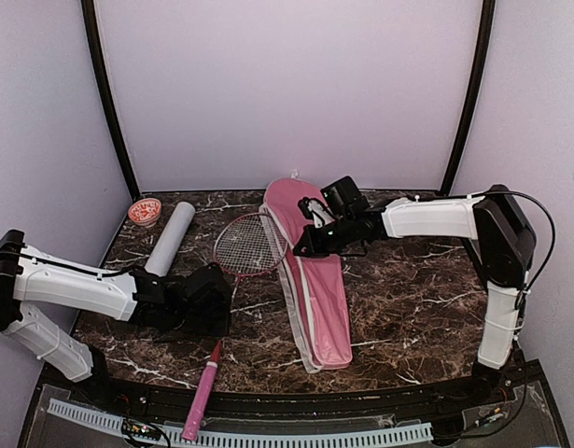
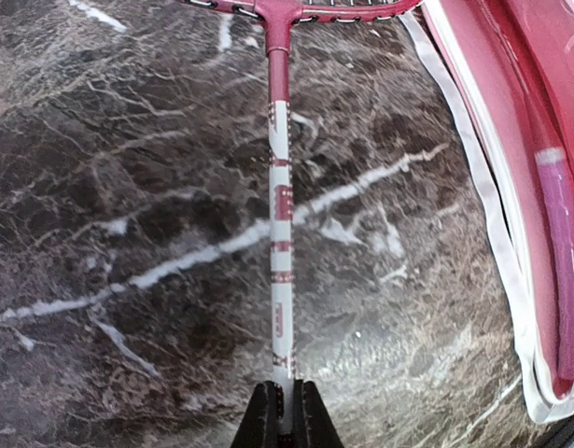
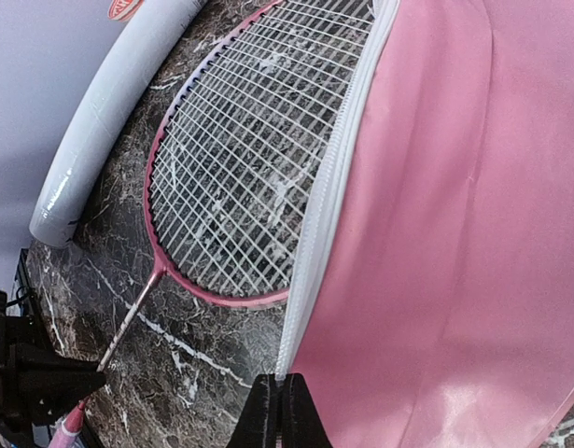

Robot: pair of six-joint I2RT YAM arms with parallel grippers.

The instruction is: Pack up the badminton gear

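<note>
One red-framed racket lies on the marble table, its strung head (image 1: 251, 245) beside the pink cover (image 1: 315, 280) and its pink handle (image 1: 201, 399) sticking out over the near edge. My left gripper (image 1: 226, 303) is shut on the racket's thin white shaft (image 2: 280, 205), seen between the jaws in the left wrist view (image 2: 287, 415). My right gripper (image 1: 301, 246) is shut on the cover's white zipper edge (image 3: 338, 187), pinched at the jaw tips (image 3: 279, 401). The racket head (image 3: 249, 159) reaches under that lifted edge. Inside the cover lies a second pink handle (image 2: 559, 261). The white tube (image 1: 170, 239) lies at the left.
A small red-patterned round cap (image 1: 145, 212) sits at the back left corner, just beyond the tube (image 3: 109, 121). Walls close the table on the left, back and right. A white slotted rail (image 1: 296, 437) runs along the near edge.
</note>
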